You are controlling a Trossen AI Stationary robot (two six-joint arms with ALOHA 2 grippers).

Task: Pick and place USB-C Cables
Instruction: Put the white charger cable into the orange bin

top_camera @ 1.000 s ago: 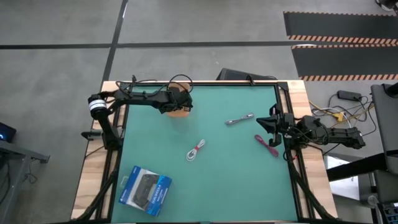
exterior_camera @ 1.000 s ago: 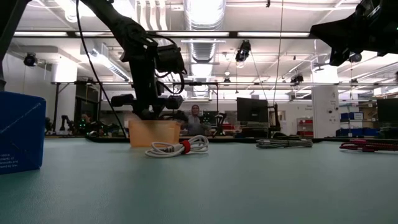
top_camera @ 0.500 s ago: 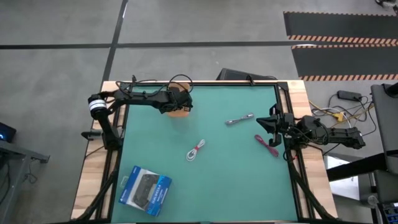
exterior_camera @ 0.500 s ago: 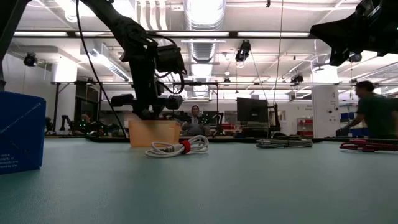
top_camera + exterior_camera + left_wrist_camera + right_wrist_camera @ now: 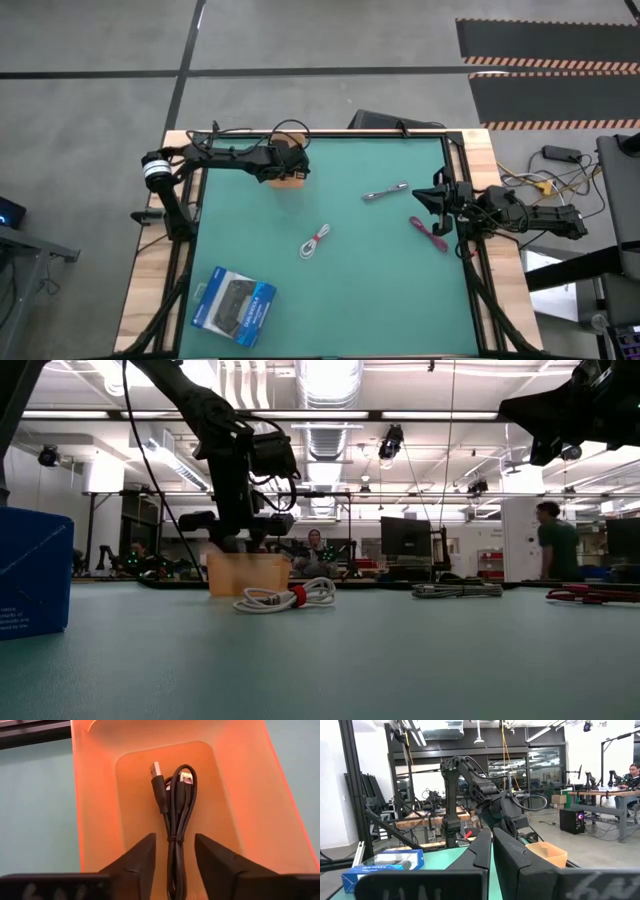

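My left gripper (image 5: 175, 870) is open above the orange bin (image 5: 292, 178) at the table's far left. The black cable (image 5: 177, 820) lies on the bin's floor (image 5: 135, 795), and my fingers stand on either side of it, apart from it. The white cable (image 5: 315, 241) lies mid-table, the silver-grey cable (image 5: 385, 192) farther right, and the magenta-pink cable (image 5: 429, 233) near the right edge. My right gripper (image 5: 420, 200) is shut and empty, raised above the table just beyond the pink cable.
A blue-and-black box (image 5: 234, 306) lies at the near left of the green mat. In the low view the white cable (image 5: 285, 597) lies in front of the bin (image 5: 245, 573). A person walks in the room behind the table.
My left gripper has opened in place; my right has kept still. A person in the room behind has walked leftward into the low view.
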